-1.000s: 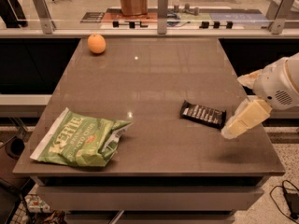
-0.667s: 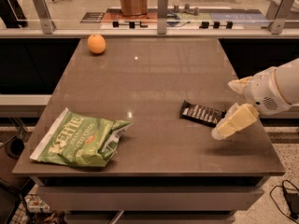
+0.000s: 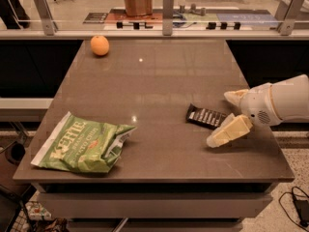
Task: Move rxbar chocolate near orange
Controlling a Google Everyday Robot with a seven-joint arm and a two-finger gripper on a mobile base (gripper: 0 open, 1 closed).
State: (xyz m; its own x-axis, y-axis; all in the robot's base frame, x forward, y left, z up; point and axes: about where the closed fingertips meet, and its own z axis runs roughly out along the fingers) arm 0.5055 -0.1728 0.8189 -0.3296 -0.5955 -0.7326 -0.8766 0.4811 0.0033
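The rxbar chocolate [image 3: 203, 115], a small flat black bar with white lettering, lies on the brown table at the right. The orange [image 3: 100, 45] sits at the far left corner of the table. My gripper [image 3: 218, 119] comes in from the right edge, low over the table. It is open, with one cream finger [image 3: 235, 96] behind the bar's right end and the other finger [image 3: 228, 131] in front of it. The bar's right end lies between them, not gripped.
A large green chip bag [image 3: 82, 142] lies at the table's front left. A glass railing with metal posts [image 3: 167, 13] runs behind the table's [image 3: 159, 76] far edge. A cable lies on the floor at the bottom right [image 3: 299, 207].
My gripper has moved left and a little down toward the rxbar chocolate, and its fingers now straddle the bar's right end. The bar, orange and chip bag have not moved.
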